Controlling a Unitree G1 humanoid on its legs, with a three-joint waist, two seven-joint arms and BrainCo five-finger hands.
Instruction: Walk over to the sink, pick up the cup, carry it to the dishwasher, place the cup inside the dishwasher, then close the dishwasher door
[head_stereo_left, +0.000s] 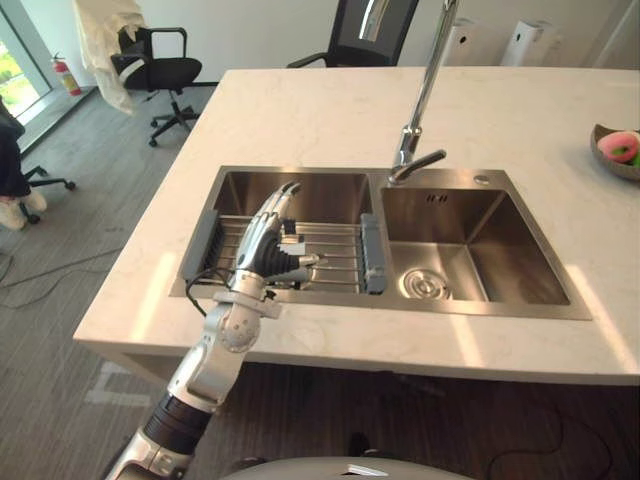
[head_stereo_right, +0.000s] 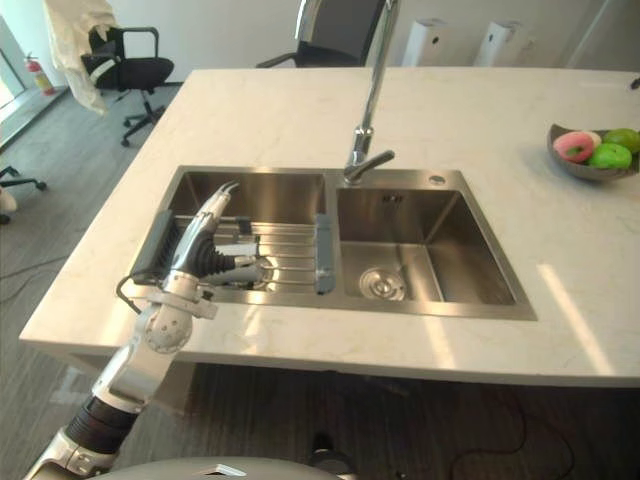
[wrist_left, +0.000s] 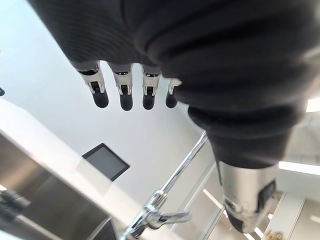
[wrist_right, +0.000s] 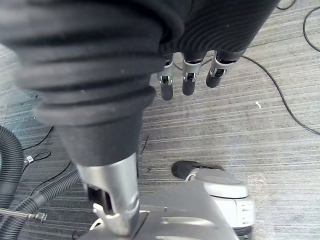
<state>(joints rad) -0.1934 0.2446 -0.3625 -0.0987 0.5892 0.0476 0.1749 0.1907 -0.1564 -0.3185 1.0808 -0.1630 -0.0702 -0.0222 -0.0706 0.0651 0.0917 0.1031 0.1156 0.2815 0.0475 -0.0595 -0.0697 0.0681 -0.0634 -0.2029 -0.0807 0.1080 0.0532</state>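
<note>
Here, left hand (head_stereo_left: 262, 245) flat-fingered over the rack (head_stereo_left: 335, 250) in a steel double sink (head_stereo_left: 520, 245), right hand (wrist_right: 188, 82) relaxed above floor (wrist_right: 240, 125).

A rack (head_stereo_left: 335, 255) bars the left basin (head_stereo_left: 320, 190); the right basin (head_stereo_left: 505, 245) lies open.

Grey carpeted floor (head_stereo_left: 90, 200), black office chairs (head_stereo_left: 165, 68) by a white wall (head_stereo_left: 250, 25), bright window (head_stereo_left: 15, 70) at left.

— Where is the right hand (wrist_right: 189, 75)?
— It hangs above the floor (wrist_right: 260, 145), a grey carpet with fine stripes.
— And how are its fingers (wrist_right: 167, 82)?
— Relaxed, nearly straight, and the hand is empty. The thumb (wrist_right: 115, 190) stands apart from them. A small white speck (wrist_right: 257, 104) lies on the carpet.
</note>
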